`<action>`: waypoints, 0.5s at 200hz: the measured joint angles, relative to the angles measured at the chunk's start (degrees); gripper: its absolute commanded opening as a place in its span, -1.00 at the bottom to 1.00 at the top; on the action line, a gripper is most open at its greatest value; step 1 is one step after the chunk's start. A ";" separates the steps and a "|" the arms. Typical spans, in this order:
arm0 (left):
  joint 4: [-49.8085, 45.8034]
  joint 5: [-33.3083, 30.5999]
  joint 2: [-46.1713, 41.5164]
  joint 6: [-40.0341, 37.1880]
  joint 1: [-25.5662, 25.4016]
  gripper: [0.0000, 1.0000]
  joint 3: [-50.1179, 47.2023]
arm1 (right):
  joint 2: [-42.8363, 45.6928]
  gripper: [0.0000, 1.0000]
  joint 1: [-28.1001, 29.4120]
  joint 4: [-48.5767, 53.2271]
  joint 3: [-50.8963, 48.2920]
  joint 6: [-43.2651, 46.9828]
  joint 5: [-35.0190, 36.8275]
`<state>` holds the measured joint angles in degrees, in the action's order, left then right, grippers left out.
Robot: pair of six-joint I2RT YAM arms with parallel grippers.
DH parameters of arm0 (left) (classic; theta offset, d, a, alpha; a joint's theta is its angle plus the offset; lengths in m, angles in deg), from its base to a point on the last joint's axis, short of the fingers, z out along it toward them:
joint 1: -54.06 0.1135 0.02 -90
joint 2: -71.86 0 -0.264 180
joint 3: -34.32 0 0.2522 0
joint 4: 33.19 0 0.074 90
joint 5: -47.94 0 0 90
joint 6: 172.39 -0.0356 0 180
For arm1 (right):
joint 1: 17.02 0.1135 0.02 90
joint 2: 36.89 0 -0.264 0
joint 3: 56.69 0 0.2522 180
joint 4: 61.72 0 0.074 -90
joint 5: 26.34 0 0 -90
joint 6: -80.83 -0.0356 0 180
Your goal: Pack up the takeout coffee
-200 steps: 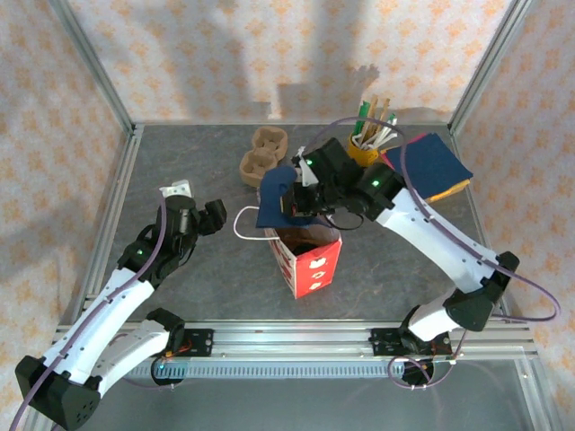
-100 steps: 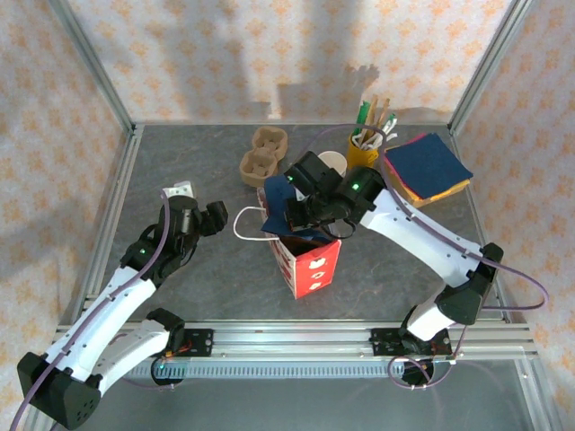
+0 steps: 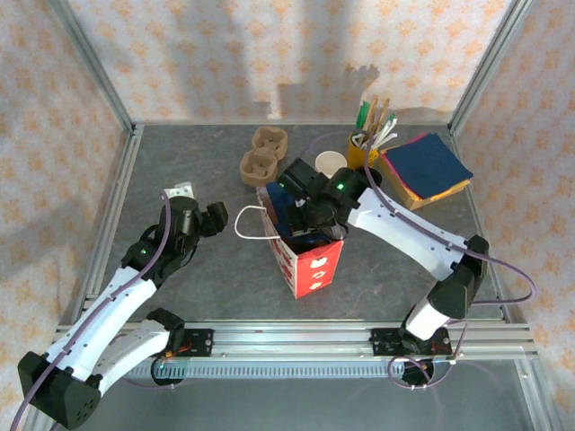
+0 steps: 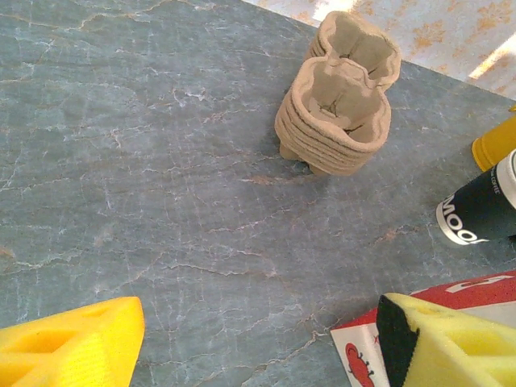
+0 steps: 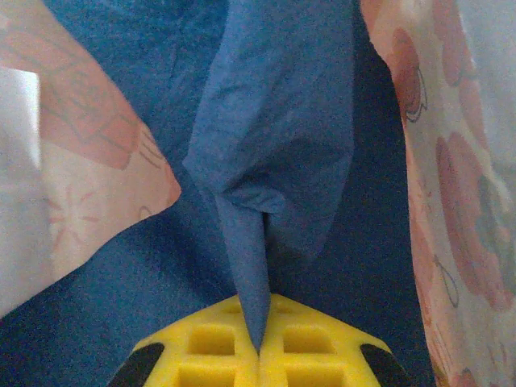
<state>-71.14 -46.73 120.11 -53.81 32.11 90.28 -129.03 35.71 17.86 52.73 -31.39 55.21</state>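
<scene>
The takeout coffee [image 3: 331,164], a small white paper cup, stands behind the red-and-white paper bag [image 3: 313,262]; its dark band [image 4: 482,211] shows at the right edge of the left wrist view. My right gripper [image 5: 260,351] is shut on a blue napkin [image 5: 274,145] and hangs inside the mouth of the bag, between its printed walls [image 5: 81,201]. From above, the napkin [image 3: 275,203] drapes over the bag's far rim. My left gripper [image 3: 203,215] is open and holds nothing, to the left of the bag; the bag's corner [image 4: 363,355] lies beside its right finger [image 4: 439,339].
A stack of brown moulded cup carriers [image 3: 262,153] [image 4: 339,105] sits behind the bag. A yellow cup of stirrers and cutlery [image 3: 364,148] and a pile of coloured napkins [image 3: 427,166] stand at the back right. The bag's white handle [image 3: 247,224] loops out to the left.
My right arm has swung left and down, carrying the blue napkin from above the bag into its mouth. The white cup came into sight behind it. The left arm has stayed still.
</scene>
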 measured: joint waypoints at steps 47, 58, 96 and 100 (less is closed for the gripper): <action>0.37 0.22 0.66 -0.02 0.00 0.56 -0.35 | -0.39 -1.00 0.26 0.59 -0.63 0.02 0.76; 0.44 0.26 0.66 -0.02 0.00 0.56 -0.44 | -0.46 -1.00 0.31 0.79 -0.63 0.02 0.81; 0.66 0.42 0.66 -0.02 0.00 0.56 -0.68 | -1.27 -0.68 0.83 0.90 -0.11 0.22 0.98; 0.68 0.42 0.66 -0.02 0.00 0.56 -0.70 | -1.33 -0.63 0.87 1.01 0.04 0.37 1.03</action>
<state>-70.46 -46.31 120.76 -53.83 32.11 89.58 -130.36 36.58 18.87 52.77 -31.02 56.24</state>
